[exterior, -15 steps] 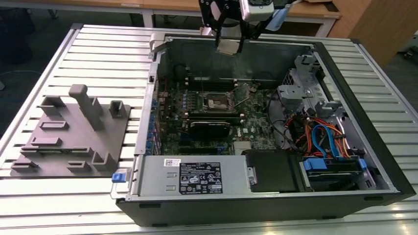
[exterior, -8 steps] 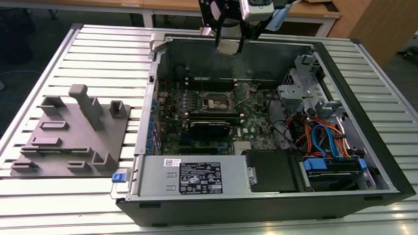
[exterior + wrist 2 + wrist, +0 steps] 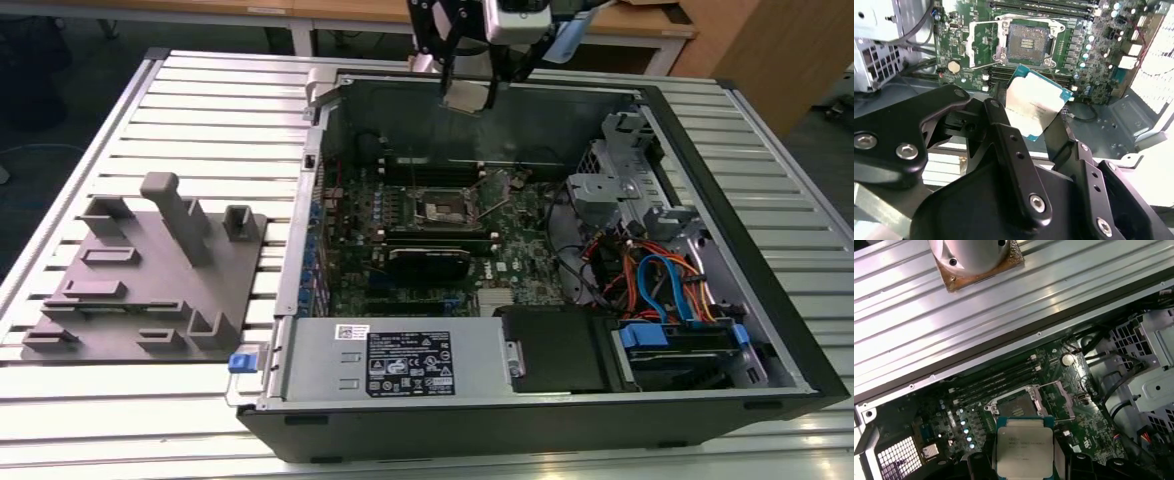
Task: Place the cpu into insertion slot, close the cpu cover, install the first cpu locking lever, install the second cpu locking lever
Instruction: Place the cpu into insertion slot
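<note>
Cpu [image 3: 1025, 446] in the firm grip of the end effector [image 3: 1035, 125] (chip tilted), high above the uncovered insertion slot [image 3: 445, 207]

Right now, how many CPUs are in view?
1. The cpu is gripped in the end effector, held over the case. The insertion slot is empty. Others could be hidden.

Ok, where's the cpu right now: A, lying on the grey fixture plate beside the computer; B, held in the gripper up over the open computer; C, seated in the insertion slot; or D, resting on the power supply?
B: in the second wrist view the gripper is shut on the cpu, holding it in the air, while the insertion slot on the board lies bare with the cpu cover swung open beside it.
</note>
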Action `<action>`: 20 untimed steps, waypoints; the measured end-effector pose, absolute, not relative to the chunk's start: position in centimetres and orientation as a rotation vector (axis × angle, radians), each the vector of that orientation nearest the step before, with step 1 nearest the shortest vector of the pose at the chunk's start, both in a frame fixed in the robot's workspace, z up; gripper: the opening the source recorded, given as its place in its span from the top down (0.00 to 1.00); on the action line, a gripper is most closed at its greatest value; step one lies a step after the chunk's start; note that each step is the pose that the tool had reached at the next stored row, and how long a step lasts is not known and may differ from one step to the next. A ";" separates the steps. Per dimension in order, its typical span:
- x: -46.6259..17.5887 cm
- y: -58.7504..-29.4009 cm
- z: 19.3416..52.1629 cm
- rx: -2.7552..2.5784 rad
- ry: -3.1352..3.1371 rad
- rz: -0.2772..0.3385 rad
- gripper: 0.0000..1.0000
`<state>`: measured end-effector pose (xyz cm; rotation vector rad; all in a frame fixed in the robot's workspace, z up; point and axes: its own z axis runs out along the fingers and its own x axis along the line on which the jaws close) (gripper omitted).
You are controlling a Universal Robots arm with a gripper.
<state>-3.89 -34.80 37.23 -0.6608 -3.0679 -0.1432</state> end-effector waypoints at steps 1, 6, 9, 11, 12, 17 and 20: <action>-3.9 -34.8 37.2 -0.683 -3.064 -0.143 0.46; -3.9 -34.8 37.2 -0.776 -3.044 -0.144 0.46; -3.9 -34.8 37.2 -0.787 -3.042 -0.143 0.46; -3.9 -34.8 37.2 -0.787 -3.042 -0.143 0.46; -3.9 -34.8 37.2 -0.787 -3.042 -0.143 0.46; -3.9 -34.8 37.2 -0.788 -3.042 -0.143 0.46; -3.9 -34.8 37.2 -0.788 -3.042 -0.144 0.46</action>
